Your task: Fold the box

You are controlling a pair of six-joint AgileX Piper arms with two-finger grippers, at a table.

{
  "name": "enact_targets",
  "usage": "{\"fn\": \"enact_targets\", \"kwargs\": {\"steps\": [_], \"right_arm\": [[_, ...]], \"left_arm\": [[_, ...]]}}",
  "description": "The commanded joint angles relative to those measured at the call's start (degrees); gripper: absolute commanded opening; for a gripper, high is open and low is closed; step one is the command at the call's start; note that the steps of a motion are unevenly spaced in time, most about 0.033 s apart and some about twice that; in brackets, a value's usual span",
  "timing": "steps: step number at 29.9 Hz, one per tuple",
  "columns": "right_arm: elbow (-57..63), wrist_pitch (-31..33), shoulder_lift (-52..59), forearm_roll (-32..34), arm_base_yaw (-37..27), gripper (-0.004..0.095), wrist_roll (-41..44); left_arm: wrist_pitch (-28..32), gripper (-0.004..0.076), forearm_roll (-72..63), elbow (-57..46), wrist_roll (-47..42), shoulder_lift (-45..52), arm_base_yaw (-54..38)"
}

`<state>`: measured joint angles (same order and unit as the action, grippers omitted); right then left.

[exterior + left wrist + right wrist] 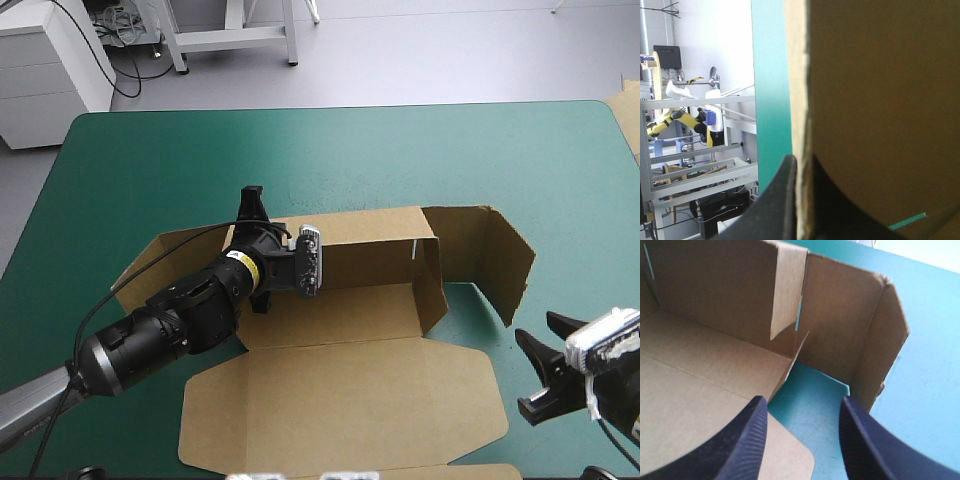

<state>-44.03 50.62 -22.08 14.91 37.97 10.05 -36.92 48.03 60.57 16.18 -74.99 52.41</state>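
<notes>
Left gripper pinches the 9 o'clock end of the raised back wall. The brown box sits mid-table on the teal-green cover, its long axis running 9 to 3 o'clock, with the lid flat toward 6. At 4 o'clock the right gripper has its fingers spread, near the raised end flap.

Soft, even overhead light is filling the high view, and the teal-green surface is glowing paler toward the right of the frame. The box is throwing only faint shadows, its raised walls looking darker than its flat lid. In the left wrist view its near face is sitting in deep shade against glaring white. Fine highlights are catching the ridges of the right end effector.
</notes>
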Motion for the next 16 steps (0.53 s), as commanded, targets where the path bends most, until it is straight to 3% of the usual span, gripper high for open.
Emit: {"fn": "enact_targets", "kwargs": {"steps": [1,16], "right_arm": [[-7.42,-2.11,-6.36,2.62,-0.33,0.0427,1.2],[-31.31,4.88,-31.77,8.72,-0.33,0.0427,2.11]], "left_arm": [[1.12,-0.0009,0.04,1.58,-0.06,0.96,0.34],[1.12,-0.0009,0.04,1.58,-0.06,0.96,0.34]]}}
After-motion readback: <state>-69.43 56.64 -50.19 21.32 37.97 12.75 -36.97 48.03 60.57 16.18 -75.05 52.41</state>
